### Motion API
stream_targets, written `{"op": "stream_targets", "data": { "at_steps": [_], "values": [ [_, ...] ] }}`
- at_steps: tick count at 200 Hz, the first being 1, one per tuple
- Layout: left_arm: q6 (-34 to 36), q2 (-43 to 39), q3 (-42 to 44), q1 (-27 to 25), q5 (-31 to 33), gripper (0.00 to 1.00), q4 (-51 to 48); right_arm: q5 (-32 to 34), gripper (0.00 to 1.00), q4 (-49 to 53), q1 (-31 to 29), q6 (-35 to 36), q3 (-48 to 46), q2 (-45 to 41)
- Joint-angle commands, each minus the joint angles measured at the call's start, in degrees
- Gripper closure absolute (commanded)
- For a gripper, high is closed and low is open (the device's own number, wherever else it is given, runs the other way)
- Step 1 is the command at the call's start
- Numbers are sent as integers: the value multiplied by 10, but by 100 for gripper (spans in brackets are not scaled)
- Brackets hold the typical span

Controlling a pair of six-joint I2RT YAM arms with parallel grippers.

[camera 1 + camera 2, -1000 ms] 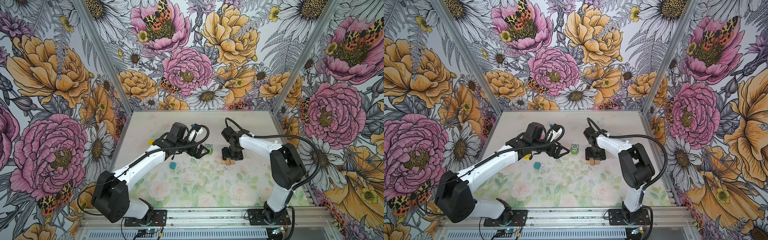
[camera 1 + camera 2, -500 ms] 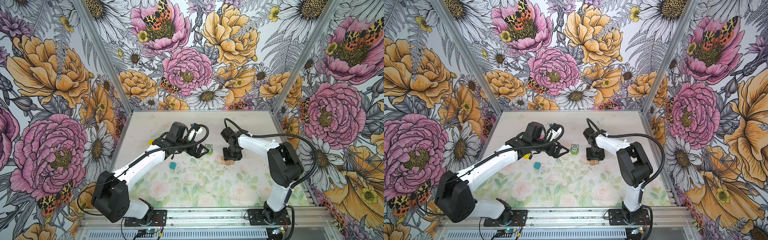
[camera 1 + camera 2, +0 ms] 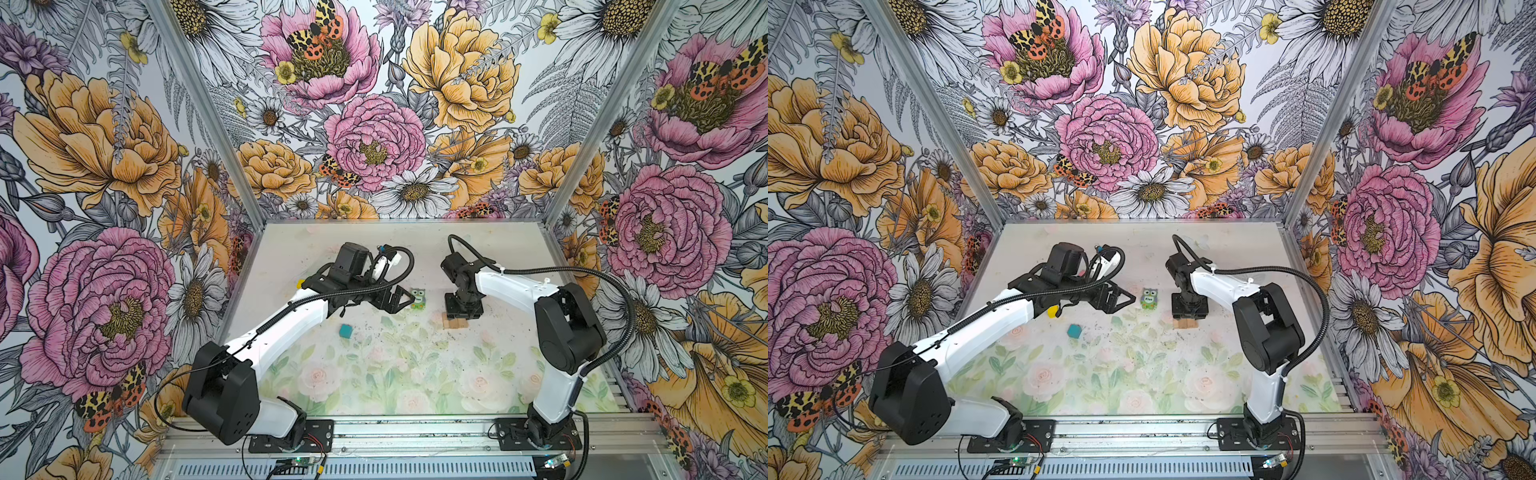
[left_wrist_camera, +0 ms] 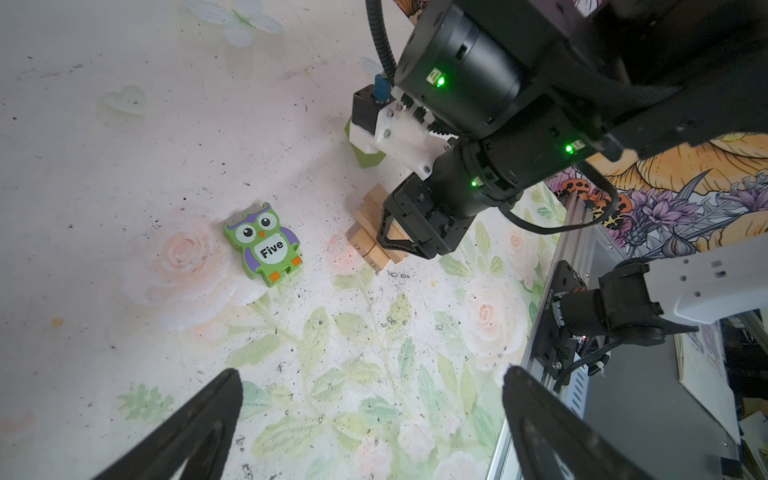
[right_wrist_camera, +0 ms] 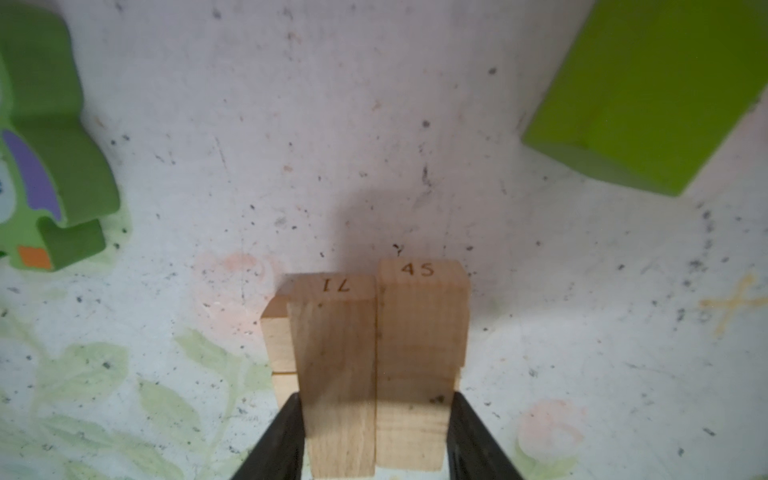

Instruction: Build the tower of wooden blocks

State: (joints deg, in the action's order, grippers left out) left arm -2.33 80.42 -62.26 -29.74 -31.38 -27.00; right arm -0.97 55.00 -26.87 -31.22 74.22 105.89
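The wood block tower [image 3: 456, 322], a little right of the middle of the table [image 3: 374, 386], is judged to be at its base layers. Its two upper tan bars [image 5: 336, 353] are squeezed together by the right gripper [image 5: 376, 415]; the left gripper [image 4: 372, 382] is held wide open. Next, a gentle release is probably needed.

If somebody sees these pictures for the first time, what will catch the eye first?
The huge painted flowers on the walls strike first. Next comes the green owl block marked "Five", lying flat near the middle of the table. Just to its right in both top views, the right hand grips the top pair of the tan wooden bars, which form a low stack.
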Motion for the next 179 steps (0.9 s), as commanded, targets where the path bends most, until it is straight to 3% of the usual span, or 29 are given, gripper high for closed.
{"op": "stream_targets", "data": {
  "at_steps": [1, 79, 130, 179],
  "values": [
    [17, 1, -9, 6, -17, 1, 0, -4, 61, 3, -7, -9, 17, 11],
    [19, 4, -8, 11, -24, 1, 0, -3, 60, 3, -10, -12, 4, 13],
    [20, 8, -13, 14, -26, 1, 0, 0, 34, 6, -9, -8, 24, -9],
    [21, 15, -21, 16, -26, 1, 0, -8, 30, 42, -9, -13, 81, -29]
  ]
}}
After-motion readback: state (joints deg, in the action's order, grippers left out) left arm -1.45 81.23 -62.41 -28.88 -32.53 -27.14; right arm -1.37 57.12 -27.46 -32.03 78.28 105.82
